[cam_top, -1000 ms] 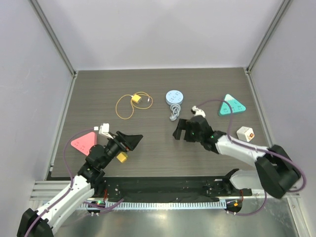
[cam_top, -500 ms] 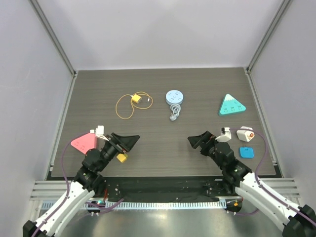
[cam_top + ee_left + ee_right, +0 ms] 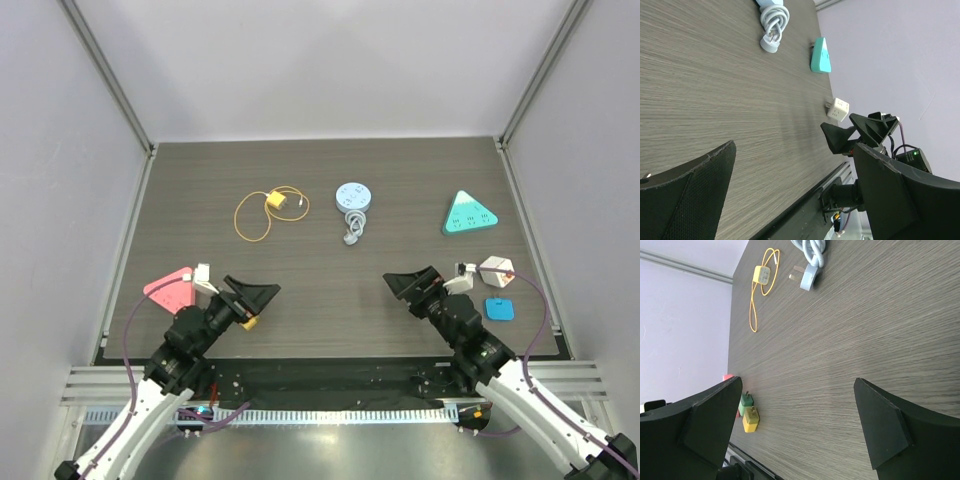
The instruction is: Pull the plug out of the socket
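The left gripper [image 3: 255, 293] and right gripper [image 3: 412, 282] are held with jaws wide and empty at the table's [image 3: 320, 262] near edge, presumably because the yellow plug [image 3: 247, 320] is already laid free near the pink socket [image 3: 165, 290].

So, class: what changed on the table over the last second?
The right tool pulled back from the middle of the table to the near edge, open and empty, uncovering a blue pad. The left tool eased back slightly. The teal socket, yellow cable and grey cable stayed put.
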Controlling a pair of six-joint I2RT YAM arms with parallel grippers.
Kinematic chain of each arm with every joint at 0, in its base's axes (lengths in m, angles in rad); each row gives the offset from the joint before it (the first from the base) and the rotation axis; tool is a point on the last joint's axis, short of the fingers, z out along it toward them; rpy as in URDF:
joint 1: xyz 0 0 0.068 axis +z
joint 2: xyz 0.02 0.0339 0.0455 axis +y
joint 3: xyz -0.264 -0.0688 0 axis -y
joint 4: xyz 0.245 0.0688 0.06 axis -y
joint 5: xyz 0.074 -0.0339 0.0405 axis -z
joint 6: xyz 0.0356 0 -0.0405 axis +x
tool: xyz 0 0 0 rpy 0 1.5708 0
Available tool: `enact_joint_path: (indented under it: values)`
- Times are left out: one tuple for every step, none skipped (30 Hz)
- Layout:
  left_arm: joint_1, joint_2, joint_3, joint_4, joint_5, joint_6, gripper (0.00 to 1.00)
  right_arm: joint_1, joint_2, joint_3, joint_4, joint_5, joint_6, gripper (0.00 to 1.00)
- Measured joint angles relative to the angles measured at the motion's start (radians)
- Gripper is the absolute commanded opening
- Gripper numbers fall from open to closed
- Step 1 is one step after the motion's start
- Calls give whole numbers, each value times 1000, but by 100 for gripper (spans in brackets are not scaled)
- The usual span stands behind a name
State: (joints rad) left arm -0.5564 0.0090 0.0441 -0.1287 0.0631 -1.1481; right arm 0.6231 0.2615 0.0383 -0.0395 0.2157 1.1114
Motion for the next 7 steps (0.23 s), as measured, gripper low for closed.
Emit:
enact_joint_path:
  values:
    - [0,0,0,-11,0,-2,100,0,0,0,-3,0,-2,100]
    - [0,0,0,-12,-2,-2,100,0,0,0,-6,0,-3,100]
    - [0,-1,0,-12,-3,-2,100,0,0,0,-8,-1,-6,100]
    - [0,-1,0,-13,-3,-2,100,0,0,0,-10,-2,-8,100]
    - [0,-1,0,-13,-4,-2,100,0,0,0,-11,-5,-13,100]
    - [0,-1,0,-13,-5,-3,100,0,-1,0,-11,-8,-16,99]
    - [0,-1,0,-13,-5,-3,100,0,-3,0,-12,-13,-19,100]
